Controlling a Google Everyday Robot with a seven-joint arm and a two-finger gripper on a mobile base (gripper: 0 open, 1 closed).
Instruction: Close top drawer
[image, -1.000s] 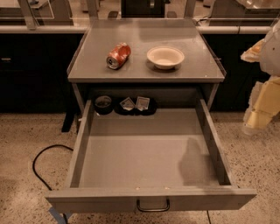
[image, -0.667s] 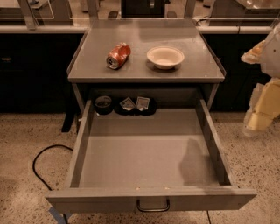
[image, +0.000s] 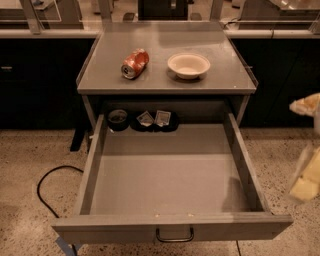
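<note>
The top drawer (image: 170, 175) is a wide grey metal drawer, pulled far out of the cabinet toward me. Its flat front (image: 100, 232) carries a small dark U-shaped handle (image: 174, 235) at the centre, near the bottom of the view. At the drawer's back lie a dark round container (image: 118, 118) and two small packets (image: 154, 118). My gripper (image: 305, 177) shows as pale, blurred parts at the right edge, to the right of the drawer's right wall and apart from it.
On the grey cabinet top (image: 100, 75) lie a crushed red can (image: 135, 63) on its side and a white bowl (image: 188, 65). A black cable (image: 45, 187) loops on the speckled floor at the left. Dark counters stand behind.
The pale arm and gripper at the right edge have moved downward. The drawer and the things on the cabinet have not moved.
</note>
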